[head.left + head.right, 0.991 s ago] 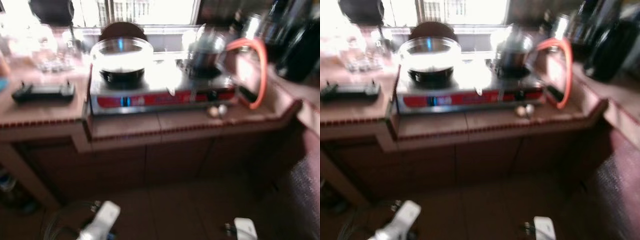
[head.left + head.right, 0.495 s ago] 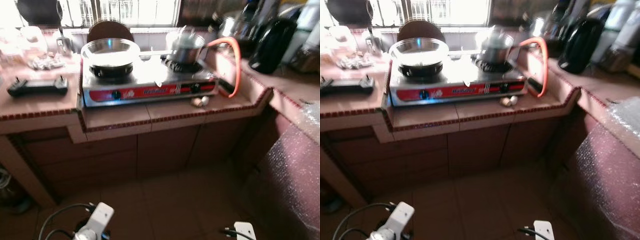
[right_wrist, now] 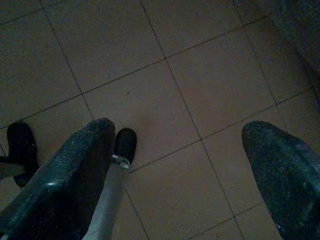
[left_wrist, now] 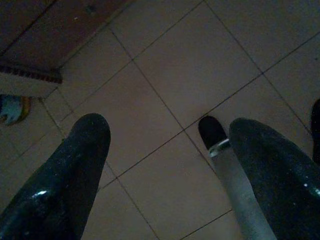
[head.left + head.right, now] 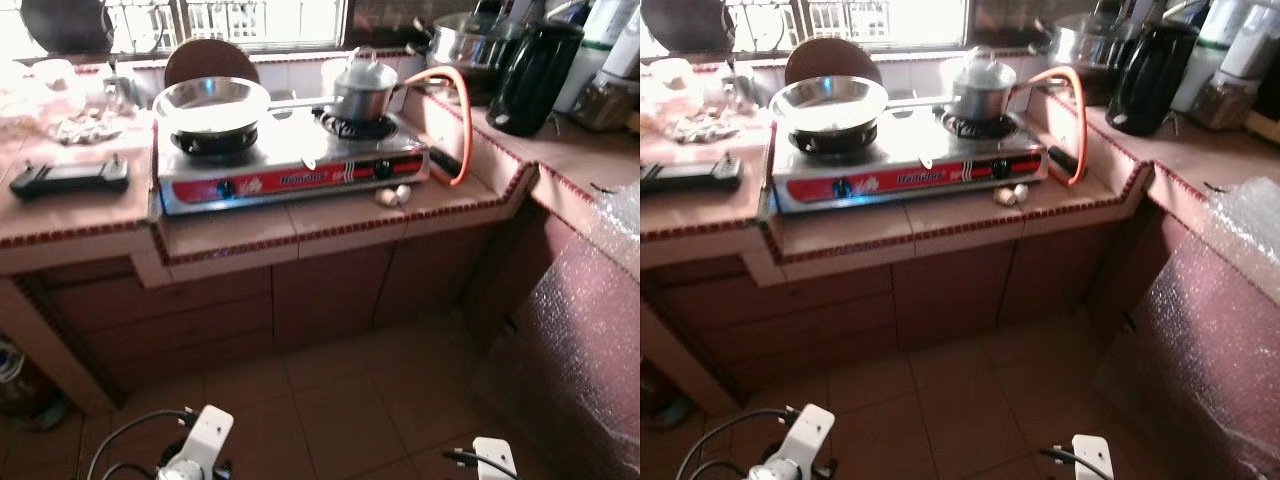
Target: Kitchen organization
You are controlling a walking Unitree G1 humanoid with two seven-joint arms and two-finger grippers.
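Observation:
A steel two-burner gas stove (image 5: 290, 175) with a red front stands on the tiled counter (image 5: 300, 225). On its left burner sits a wide steel pan (image 5: 212, 100), and a lidded steel pot (image 5: 362, 90) is on the right burner. Two garlic bulbs (image 5: 392, 195) lie in front of the stove. Both arms hang low over the floor, the left arm (image 5: 205, 440) and the right arm (image 5: 492, 460). My left gripper (image 4: 170, 127) is open above bare floor tiles. My right gripper (image 3: 180, 130) is also open and holds nothing.
An orange gas hose (image 5: 455, 120) arches beside the stove. A black kettle (image 5: 530, 75) and a large steel pot (image 5: 470, 35) stand on the right counter. A black device (image 5: 70, 178) lies on the left counter. Something in bubble wrap (image 5: 580, 330) stands at right.
The whole view has shifted and sharpened, so the camera has moved; the counter now sits a little further left and higher. Both arms still hang low with the grippers open.

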